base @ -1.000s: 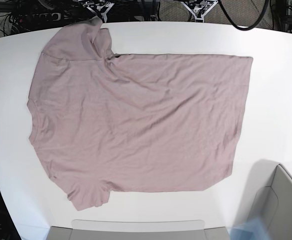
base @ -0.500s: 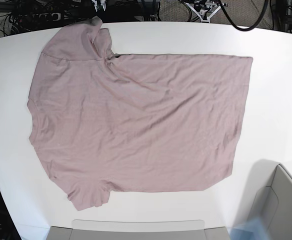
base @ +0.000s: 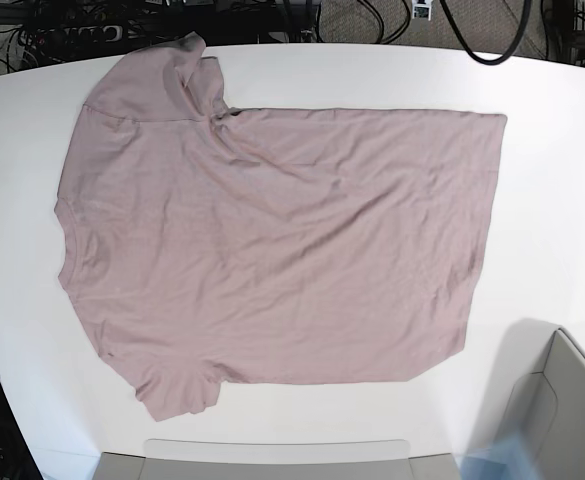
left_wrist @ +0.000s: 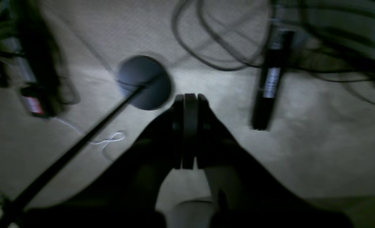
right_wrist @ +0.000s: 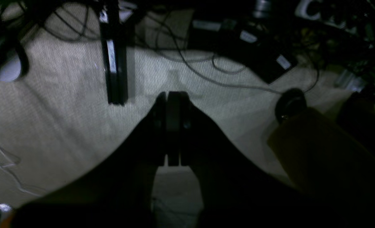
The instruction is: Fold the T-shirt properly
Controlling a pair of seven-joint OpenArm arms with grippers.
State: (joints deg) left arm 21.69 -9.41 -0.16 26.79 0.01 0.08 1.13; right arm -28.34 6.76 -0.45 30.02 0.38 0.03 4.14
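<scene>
The mauve-pink T-shirt [base: 272, 240] lies spread flat on the white table [base: 552, 200], neckline at the left, hem at the right, with some wrinkles and its far sleeve at the table's back edge. Both arms are almost out of the base view, the right gripper's tip still just showing at the top edge. My left gripper [left_wrist: 189, 98] is shut and empty, above a carpeted floor with cables. My right gripper [right_wrist: 171, 95] is also shut and empty, above the floor. The T-shirt does not show in either wrist view.
A grey bin [base: 562, 410] stands at the front right corner and a grey tray edge [base: 272, 455] runs along the table's front. Cables and power strips [right_wrist: 244, 38] lie on the floor beyond the table's back edge.
The two gripper tips seen at the top edge of the base view have drawn back almost out of sight. The T-shirt has not moved.
</scene>
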